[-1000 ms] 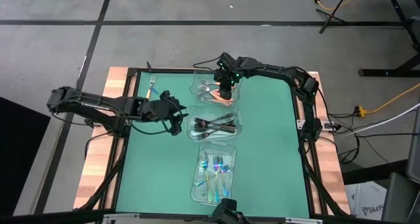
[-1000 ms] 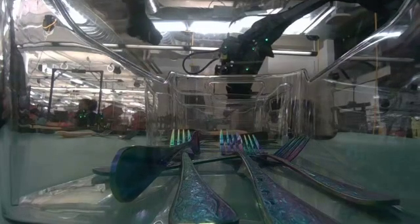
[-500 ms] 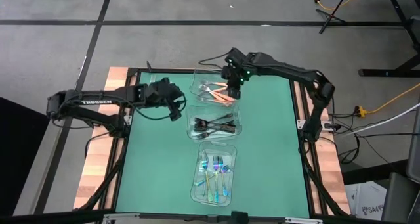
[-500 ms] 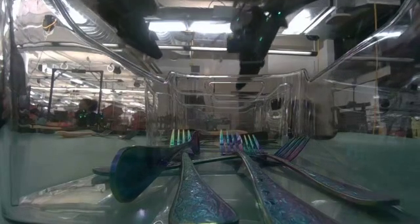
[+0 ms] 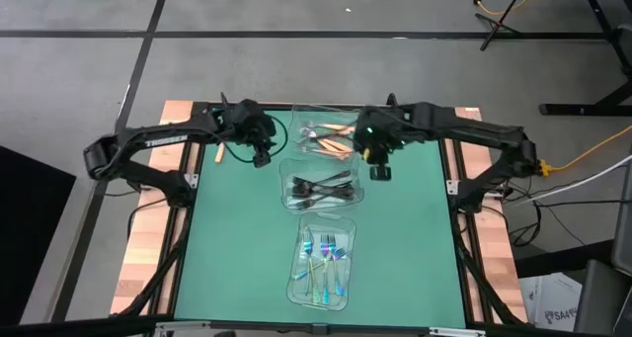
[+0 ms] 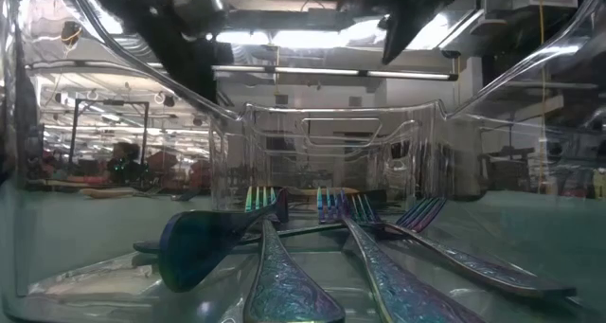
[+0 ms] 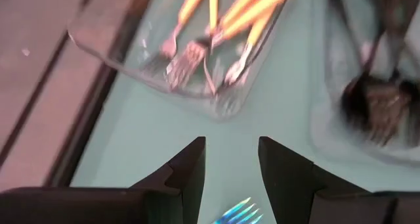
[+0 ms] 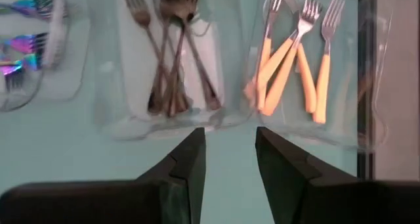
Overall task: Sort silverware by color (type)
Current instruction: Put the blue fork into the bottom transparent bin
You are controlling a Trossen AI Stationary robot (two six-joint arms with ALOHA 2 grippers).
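Note:
Three clear containers stand in a row down the middle of the green mat. The far one holds orange-handled forks (image 5: 326,137) (image 8: 295,60) (image 7: 213,33). The middle one holds dark forks (image 5: 321,189) (image 8: 172,60), and the near one iridescent blue-teal forks (image 5: 323,263) (image 6: 284,257). A loose fork (image 5: 219,151) lies on the mat near the far left corner; blue-teal tines (image 7: 236,213) show just below my left fingers. My left gripper (image 5: 259,151) (image 7: 231,155) is open, left of the far container. My right gripper (image 5: 378,165) (image 8: 230,148) is open, right of the far and middle containers.
The mat (image 5: 415,248) is bare on the right and on the near left. A black frame and wooden boards (image 5: 148,258) edge the table. The low view looks out through the near container's clear wall (image 6: 331,143).
My right gripper has drawn back from over the far container, toward the table's right and near side. My left gripper has swung from beside the middle container toward the far edge, ending beside the far container and near the loose fork.

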